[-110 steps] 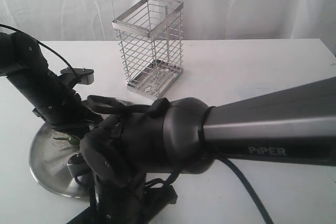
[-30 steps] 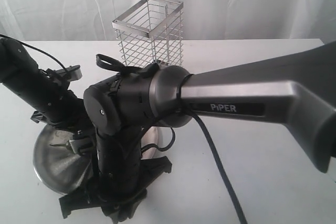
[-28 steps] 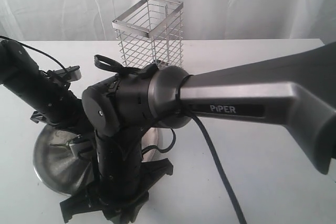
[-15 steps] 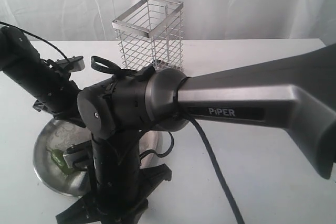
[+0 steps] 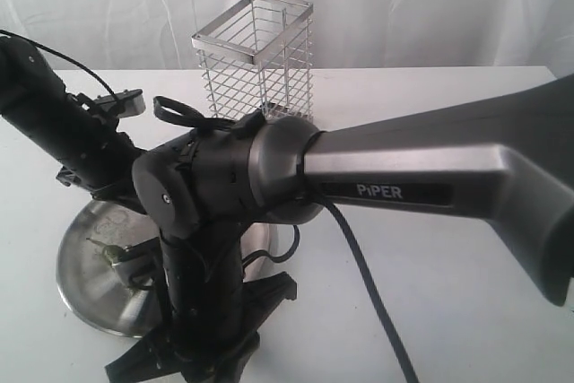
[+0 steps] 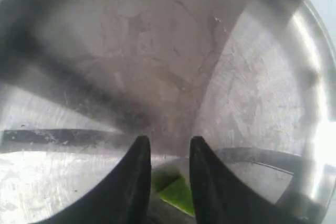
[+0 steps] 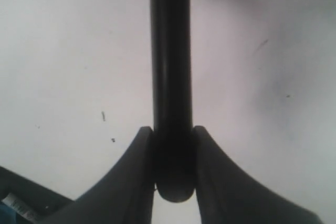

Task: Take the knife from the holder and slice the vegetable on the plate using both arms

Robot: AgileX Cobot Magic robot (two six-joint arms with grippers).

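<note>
Shiny brushed-steel plate (image 6: 252, 77) with fine scratches, glossy green vegetable (image 6: 173, 192) on it, silver wire-grid metal holder (image 5: 256, 78) beyond the plate, smooth matt black knife (image 7: 170, 77), matt white tabletop (image 5: 430, 114)

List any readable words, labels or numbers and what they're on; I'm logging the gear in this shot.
"PiPER": white letters on a dark band on the right arm, exterior view.
Nothing else is readable. The holder, plate and both wrist views show no text.
</note>
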